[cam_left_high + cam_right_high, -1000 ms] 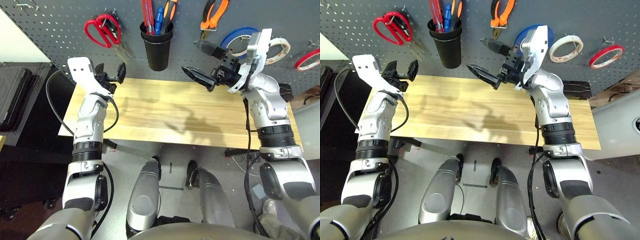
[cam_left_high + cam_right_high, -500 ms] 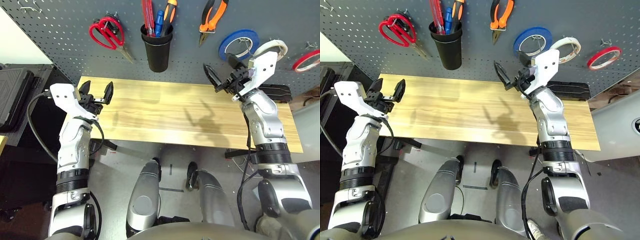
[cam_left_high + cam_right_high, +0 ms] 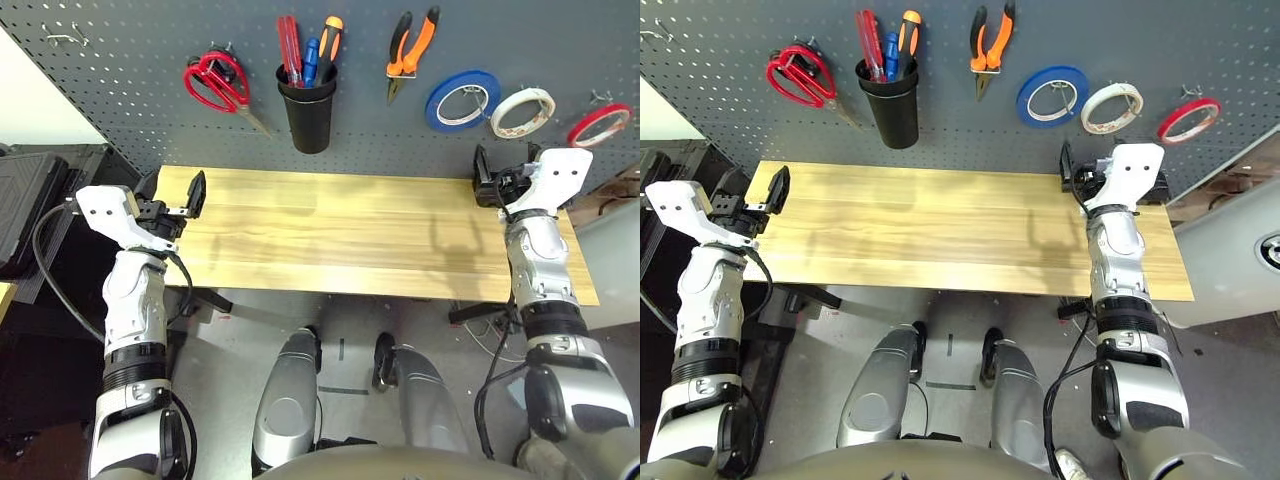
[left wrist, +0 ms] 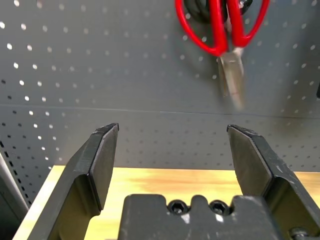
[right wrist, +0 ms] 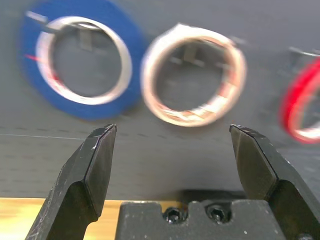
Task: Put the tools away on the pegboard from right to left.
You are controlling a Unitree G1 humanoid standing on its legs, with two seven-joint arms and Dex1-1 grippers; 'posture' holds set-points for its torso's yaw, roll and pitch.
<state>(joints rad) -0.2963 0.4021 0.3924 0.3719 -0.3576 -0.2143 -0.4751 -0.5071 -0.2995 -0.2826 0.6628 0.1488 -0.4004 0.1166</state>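
Note:
On the dark grey pegboard (image 3: 130, 60) hang the red-handled scissors (image 3: 215, 82), the orange-and-black pliers (image 3: 410, 48) and the cream tape roll (image 3: 521, 111). The red-handled screwdriver (image 3: 289, 48) stands in the black cup (image 3: 307, 112). My left gripper (image 3: 172, 193) is open and empty over the table's left end, facing the scissors (image 4: 225, 30). My right gripper (image 3: 497, 180) is open and empty at the table's far right corner. It faces the cream tape roll (image 5: 195, 75), well short of it.
A blue tape roll (image 3: 463, 100) and a red tape roll (image 3: 598, 124) hang either side of the cream one. Blue and orange-handled screwdrivers share the cup. The bare wooden table (image 3: 330, 235) lies between my arms. A black case (image 3: 25, 200) sits off the table's left.
Both arms have drawn back from the pegboard and apart, the right one from the middle to the table's right end. Both grippers stayed open and empty. The camera view shifted too.

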